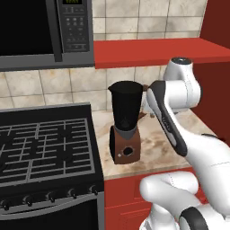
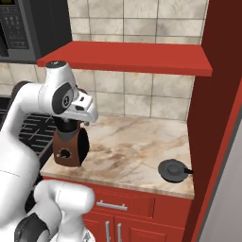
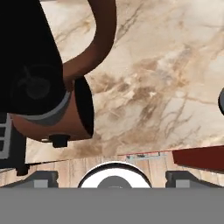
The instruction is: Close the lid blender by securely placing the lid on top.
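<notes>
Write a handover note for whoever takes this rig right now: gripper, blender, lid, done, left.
Gripper: holds nothing; hand camera looks down beside the jar. It is open.
Tall black tapered blender jar on a brown base: left end of the marble counter, beside the stove, mouth open, no lid on.
Small round dark grey lid: flat on the counter's front right corner, near the red wall.
Done: nothing yet.
Left: fetch lid, seat it on the jar.

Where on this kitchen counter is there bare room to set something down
The marble counter lies bare between the blender at its left end and the lid near the front right corner, back to the tiled wall. It is crowded at the blender, where the arm hangs beside the jar.
</notes>
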Robot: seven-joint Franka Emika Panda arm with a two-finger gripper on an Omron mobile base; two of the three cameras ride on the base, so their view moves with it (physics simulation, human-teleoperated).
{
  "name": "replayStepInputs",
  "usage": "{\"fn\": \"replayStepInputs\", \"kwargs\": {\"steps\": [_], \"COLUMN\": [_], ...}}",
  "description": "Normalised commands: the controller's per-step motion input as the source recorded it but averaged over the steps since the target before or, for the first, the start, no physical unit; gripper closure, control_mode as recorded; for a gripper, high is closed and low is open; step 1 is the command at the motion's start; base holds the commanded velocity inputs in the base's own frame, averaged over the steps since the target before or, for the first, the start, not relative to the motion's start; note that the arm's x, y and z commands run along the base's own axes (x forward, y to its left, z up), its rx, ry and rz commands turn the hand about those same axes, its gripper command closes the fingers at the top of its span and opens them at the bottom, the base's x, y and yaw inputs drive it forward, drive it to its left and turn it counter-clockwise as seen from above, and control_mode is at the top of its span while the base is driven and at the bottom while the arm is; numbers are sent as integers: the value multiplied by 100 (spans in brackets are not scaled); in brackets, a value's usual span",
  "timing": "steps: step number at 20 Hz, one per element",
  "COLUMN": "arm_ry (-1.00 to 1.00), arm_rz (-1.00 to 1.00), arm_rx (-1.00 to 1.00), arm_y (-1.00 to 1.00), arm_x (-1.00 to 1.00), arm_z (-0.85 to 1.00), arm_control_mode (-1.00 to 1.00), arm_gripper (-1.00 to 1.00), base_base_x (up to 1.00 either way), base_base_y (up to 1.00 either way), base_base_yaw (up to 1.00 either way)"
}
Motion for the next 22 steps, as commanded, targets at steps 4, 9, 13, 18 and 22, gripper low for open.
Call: {"fn": "replayStepInputs", "kwargs": {"steps": [4, 9, 13, 18, 22], "arm_ry": [0, 9, 14, 5, 0], "arm_rz": [-51, -59, -56, -32, -5], "arm_rx": [7, 15, 21, 21, 13], "arm_y": [-80, -100, -100, -100, -86], "arm_x": [-80, -18, 0, 4, 18], "arm_z": [-4, -19, -17, -28, -53], "arm_control_mode": [-100, -100, -100, -100, -100], "arm_gripper": [-100, -100, -100, -100, -100], "base_base_x": [0, 0, 0, 0, 0], "base_base_y": [0, 0, 0, 0, 0], "base_base_yaw": [0, 0, 0, 0, 0]}}
